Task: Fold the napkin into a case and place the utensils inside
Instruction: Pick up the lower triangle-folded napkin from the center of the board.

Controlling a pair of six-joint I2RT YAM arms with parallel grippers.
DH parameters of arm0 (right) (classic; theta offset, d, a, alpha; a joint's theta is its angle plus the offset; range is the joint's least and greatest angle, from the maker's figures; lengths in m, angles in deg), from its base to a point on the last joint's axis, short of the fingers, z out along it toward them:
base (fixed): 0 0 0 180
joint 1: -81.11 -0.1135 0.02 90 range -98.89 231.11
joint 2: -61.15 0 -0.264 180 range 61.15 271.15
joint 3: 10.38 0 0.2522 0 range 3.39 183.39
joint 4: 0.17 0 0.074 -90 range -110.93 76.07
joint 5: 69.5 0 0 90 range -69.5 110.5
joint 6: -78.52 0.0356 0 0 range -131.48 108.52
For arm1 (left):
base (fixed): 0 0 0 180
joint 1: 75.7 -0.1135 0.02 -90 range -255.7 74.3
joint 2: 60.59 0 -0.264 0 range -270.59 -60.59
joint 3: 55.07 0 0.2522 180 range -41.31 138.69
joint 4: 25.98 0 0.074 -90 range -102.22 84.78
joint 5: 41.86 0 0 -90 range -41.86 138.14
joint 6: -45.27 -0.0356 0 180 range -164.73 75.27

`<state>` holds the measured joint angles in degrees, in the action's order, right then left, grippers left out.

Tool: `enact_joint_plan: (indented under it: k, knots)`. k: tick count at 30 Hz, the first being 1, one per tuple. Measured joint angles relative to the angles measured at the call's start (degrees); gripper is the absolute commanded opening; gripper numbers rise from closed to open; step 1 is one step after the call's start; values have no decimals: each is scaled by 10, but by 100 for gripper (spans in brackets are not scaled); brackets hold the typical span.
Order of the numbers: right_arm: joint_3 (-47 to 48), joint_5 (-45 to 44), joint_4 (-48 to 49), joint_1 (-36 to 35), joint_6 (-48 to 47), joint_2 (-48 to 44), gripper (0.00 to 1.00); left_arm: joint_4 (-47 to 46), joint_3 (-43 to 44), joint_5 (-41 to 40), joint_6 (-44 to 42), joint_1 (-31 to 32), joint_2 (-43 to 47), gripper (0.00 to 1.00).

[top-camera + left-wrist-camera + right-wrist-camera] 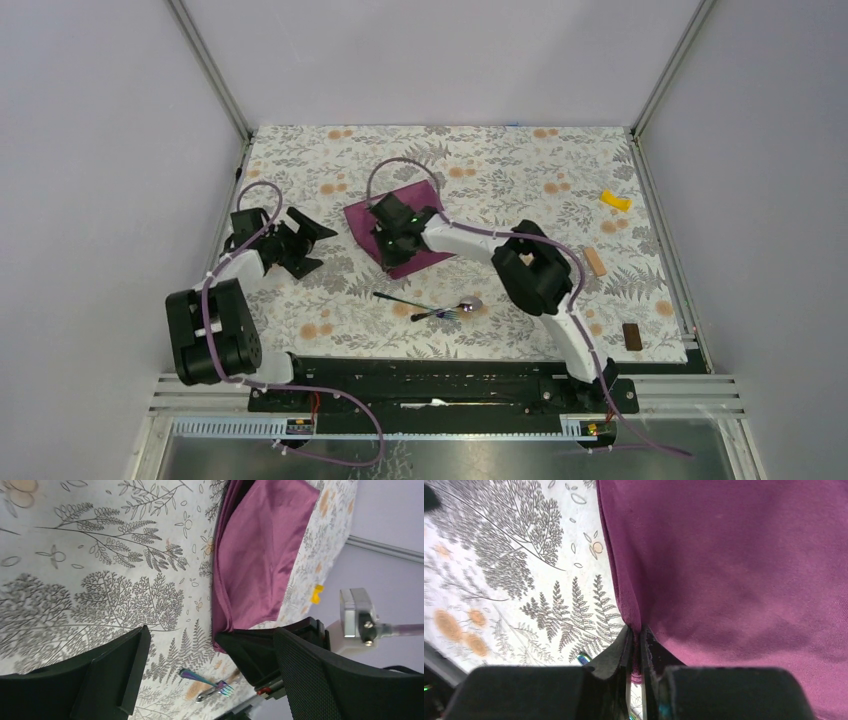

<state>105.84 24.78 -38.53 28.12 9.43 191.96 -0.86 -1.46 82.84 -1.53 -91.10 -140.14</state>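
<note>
**Right gripper pinched on the napkin's edge, left gripper wide open**

From the top view I see the napkin lying folded on the tablecloth, a little left of the middle. My right gripper is down on its left side. On the right wrist camera its two fingers are closed on the folded edge, with purple cloth squeezed into the thin slit between them. The rest of the napkin spreads flat to the right in that view.

My left gripper sits left of the napkin and apart from it. Its jaws are spread wide with nothing between them. Its camera looks across at the napkin's stacked layers along the edge facing it.

The spoon and the fork lie on the tablecloth between the napkin and the arm bases, clear of the cloth. The fork's tines seem to lie across the spoon's handle, and the spoon's bowl points right.

Off to the right, well away from the napkin, I see a yellow piece, a tan stick and a brown block.
</note>
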Motion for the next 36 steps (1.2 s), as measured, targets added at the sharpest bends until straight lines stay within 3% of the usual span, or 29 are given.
enact_joint_plan:
  k: [10, 16, 21, 24, 29, 36]
  knots:
    - [-120, 130, 164, 54, 68, -76, 0, -212, -34, 63, 123, 42, -118, 99]
    - [-161, 171, 221, 60, 93, -127, 0, -256, -15, 46, 152, 94, -170, 98]
    - [-187, 195, 255, 76, 103, -148, 0, -273, 30, 29, 164, 103, -212, 92]
    - [-201, 204, 270, 85, 109, -148, 0, -259, 63, 1, 153, 103, -229, 84]
    - [-226, 219, 286, 92, 119, -148, 0, -242, 86, -31, 136, 104, -233, 62]
    - [-244, 234, 314, 94, 125, -151, 0, -225, 101, -48, 124, 111, -257, 51]
